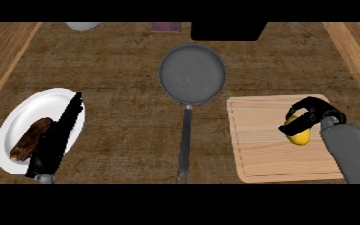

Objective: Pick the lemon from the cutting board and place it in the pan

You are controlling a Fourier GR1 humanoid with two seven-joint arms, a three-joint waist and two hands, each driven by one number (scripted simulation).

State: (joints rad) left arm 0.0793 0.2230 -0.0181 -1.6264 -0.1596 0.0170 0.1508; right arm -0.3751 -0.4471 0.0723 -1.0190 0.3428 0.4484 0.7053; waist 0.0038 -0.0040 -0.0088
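Plate point(36, 106) at far left carries a brown item, and my left hand point(57, 138) lies straight-fingered over it. Centre surface holds the pan point(192, 74), handle toward me. On the cutting board point(267, 143), my right hand point(313, 114) curls its fingers around the lemon point(299, 134), probably ready to lift.

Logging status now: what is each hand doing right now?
Left hand: open, fingers straight, over the white round plate.
Right hand: shut on the yellow lemon, above the light wooden cutting board.
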